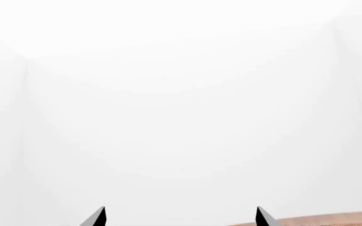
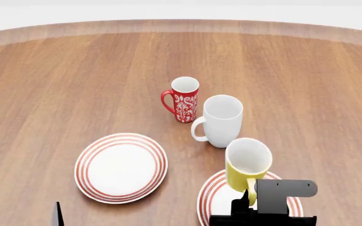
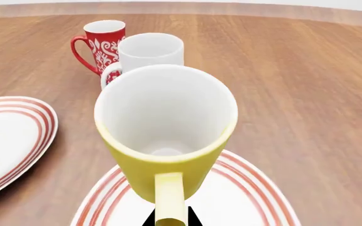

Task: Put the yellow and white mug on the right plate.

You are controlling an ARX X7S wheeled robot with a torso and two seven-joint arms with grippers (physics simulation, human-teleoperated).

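Left wrist view
- Left gripper (image 1: 179,217): two dark fingertips are showing with a wide gap between them — jaws spread, nothing between them.
- Table edge (image 1: 322,220): a thin strip of wood is peeking in beside one fingertip; everything else is blank white space.

Head view
- Yellow and white mug (image 2: 248,167): standing upright over the far rim of the right plate (image 2: 209,197), handle pointing toward the robot.
- Right gripper (image 2: 250,200): sitting at the mug's handle, on the near side of the mug; its dark body is covering part of the plate.
- White mug (image 2: 220,120): just beyond the yellow mug, with a clear gap between them.
- Red mug (image 2: 182,99): beyond the white mug and nearly touching it.
- Left plate (image 2: 121,167): lying to the left of the yellow mug, with bare wood between.
- Open room: wide bare table is lying to the right of the yellow mug and beyond the red mug, out to the curved far edge.

Right wrist view
- Jaws: two dark tips are flanking the yellow handle's lower end, closed in on it — gripping the handle.
- Mug base: hidden by its own body; whether it is touching the plate, I cannot tell.
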